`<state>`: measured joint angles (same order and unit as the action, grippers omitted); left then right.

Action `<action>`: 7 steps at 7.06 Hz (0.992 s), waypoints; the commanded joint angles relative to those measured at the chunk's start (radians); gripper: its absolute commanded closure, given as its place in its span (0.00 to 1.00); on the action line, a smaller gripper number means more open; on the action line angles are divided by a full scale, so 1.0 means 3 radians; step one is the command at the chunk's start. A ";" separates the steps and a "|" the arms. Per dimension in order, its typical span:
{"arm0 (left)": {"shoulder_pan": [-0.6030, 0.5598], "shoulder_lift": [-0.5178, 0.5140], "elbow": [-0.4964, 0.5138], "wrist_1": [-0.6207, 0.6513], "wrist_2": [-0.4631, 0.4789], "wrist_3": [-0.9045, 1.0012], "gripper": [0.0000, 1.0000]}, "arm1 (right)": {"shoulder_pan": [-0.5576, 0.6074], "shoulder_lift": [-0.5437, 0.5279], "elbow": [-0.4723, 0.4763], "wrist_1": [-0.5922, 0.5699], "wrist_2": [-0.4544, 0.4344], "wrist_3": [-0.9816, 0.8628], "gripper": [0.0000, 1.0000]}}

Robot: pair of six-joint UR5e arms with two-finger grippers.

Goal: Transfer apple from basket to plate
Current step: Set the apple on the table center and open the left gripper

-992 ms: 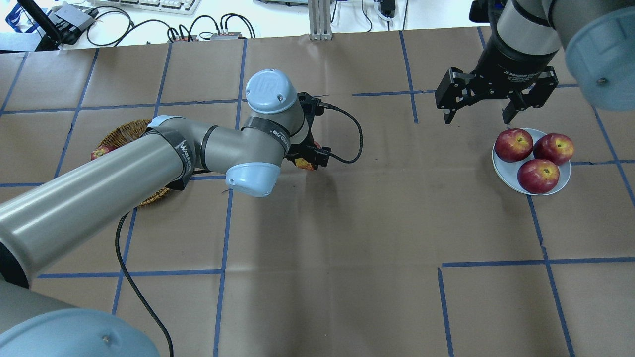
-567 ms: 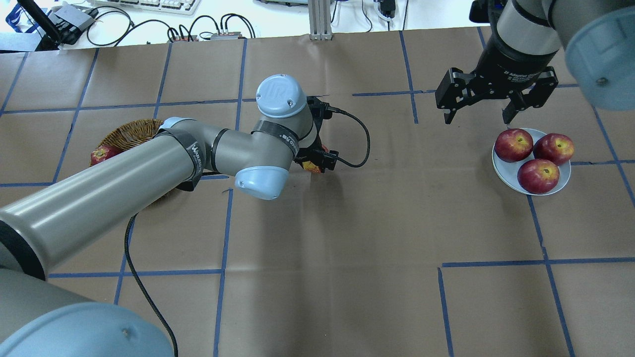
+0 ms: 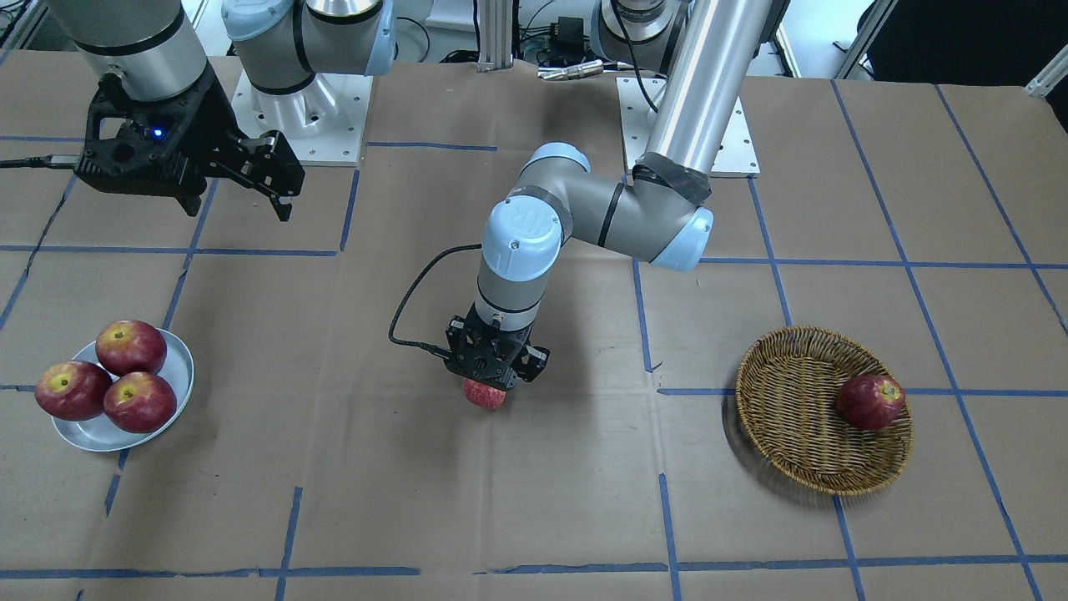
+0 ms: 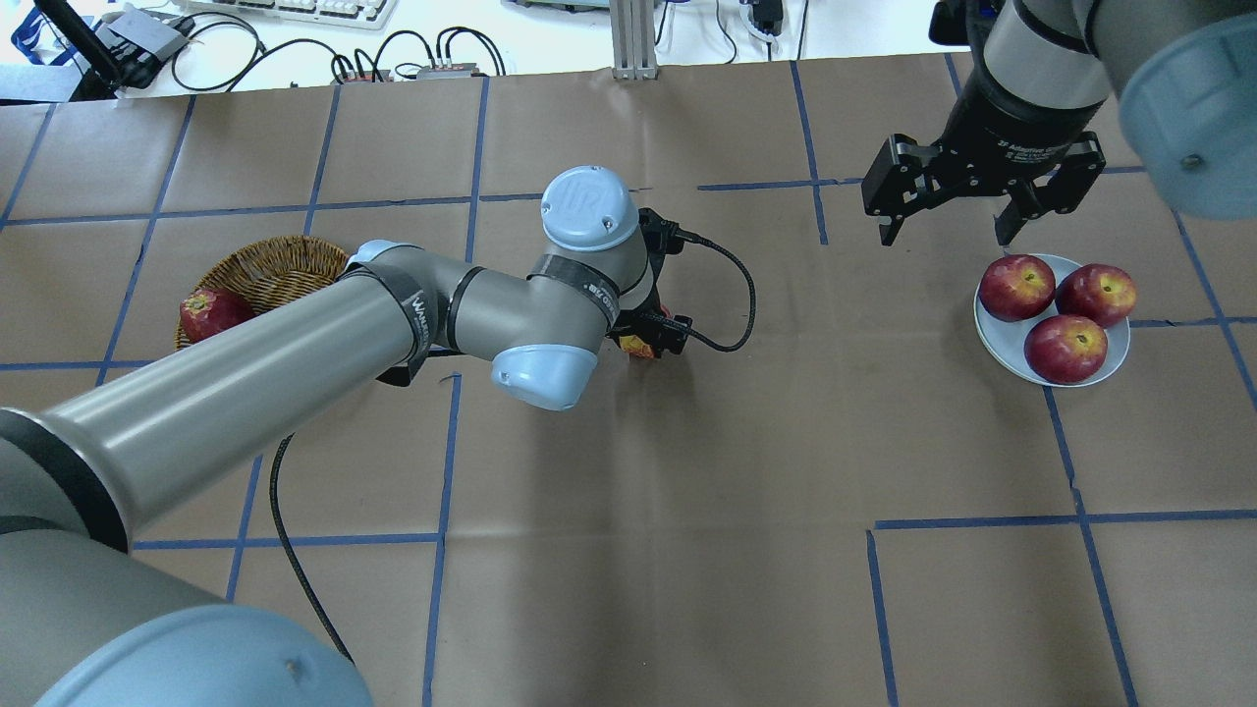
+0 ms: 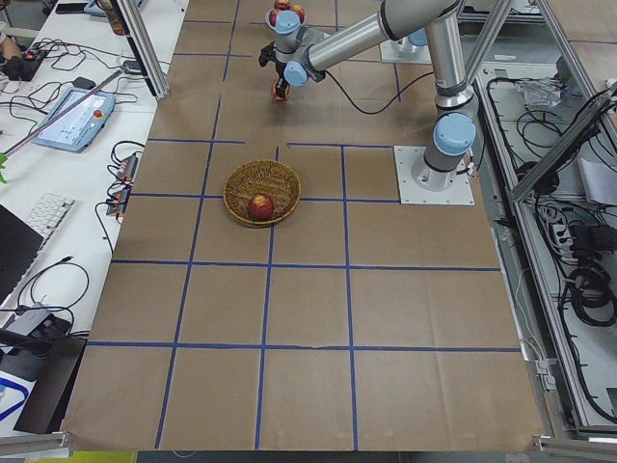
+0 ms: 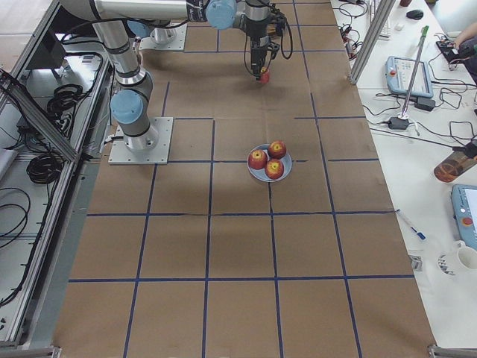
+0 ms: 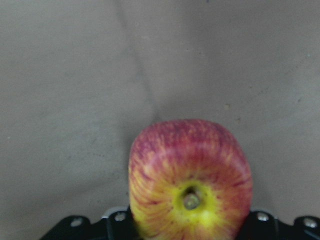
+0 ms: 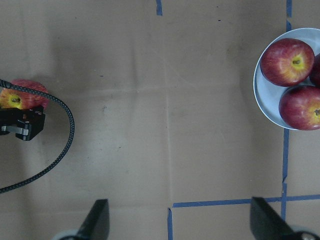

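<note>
My left gripper [image 3: 489, 382] is shut on the streaky pinkish-red apple [image 3: 485, 395] with a yellow patch around its stem [image 7: 190, 180]. It holds the apple low over the middle of the table, between basket and plate. The apple also shows in the right wrist view [image 8: 25, 94]. The wicker basket [image 3: 784, 451] stands on my left side [image 4: 280, 263]. The pale grey plate [image 3: 178, 367] stands on my right side [image 4: 1004, 341]. My right gripper [image 4: 945, 232] is open and empty, hovering just behind the plate.
One dark red apple [image 3: 870, 401] lies in the basket. Three dark red apples [image 4: 1065, 348] fill most of the plate. A black cable [image 4: 732, 295] loops from the left wrist. Brown paper with blue tape lines covers the table.
My left arm has moved to the right with the apple, away from the basket and toward the plate. More of the basket now shows. The right gripper has stayed put.
</note>
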<state>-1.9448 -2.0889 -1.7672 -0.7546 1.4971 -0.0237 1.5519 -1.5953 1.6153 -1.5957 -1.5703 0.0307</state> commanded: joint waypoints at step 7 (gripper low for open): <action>0.0202 0.0640 0.0137 -0.0651 0.0005 0.0089 0.01 | -0.0003 0.0005 0.0010 0.0001 -0.0007 -0.0010 0.00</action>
<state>-1.9217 -1.9819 -1.7479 -0.8378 1.4985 -0.0102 1.5519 -1.5945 1.6177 -1.5960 -1.5712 0.0300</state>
